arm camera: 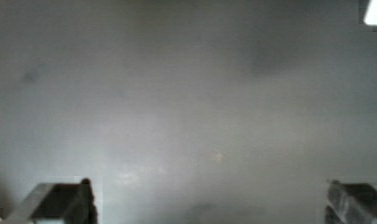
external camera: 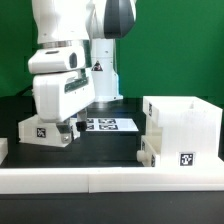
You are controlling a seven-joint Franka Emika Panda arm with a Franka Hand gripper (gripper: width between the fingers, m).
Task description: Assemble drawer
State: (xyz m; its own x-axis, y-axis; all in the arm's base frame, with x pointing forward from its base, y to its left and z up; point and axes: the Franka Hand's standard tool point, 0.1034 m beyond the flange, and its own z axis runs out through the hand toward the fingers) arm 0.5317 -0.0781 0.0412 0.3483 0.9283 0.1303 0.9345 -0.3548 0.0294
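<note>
The white drawer box, open on top and carrying a marker tag, stands at the exterior view's right. A smaller white drawer part with a tag lies at the exterior view's left. My gripper hangs low over the dark table, right beside that part on the side toward the box. In the wrist view my gripper is open: the two fingertips stand far apart with only bare grey table between them. A sliver of white part shows at one corner.
The marker board lies flat behind the gripper, near the arm's base. A long white ledge runs across the front of the table. A green wall stands at the back.
</note>
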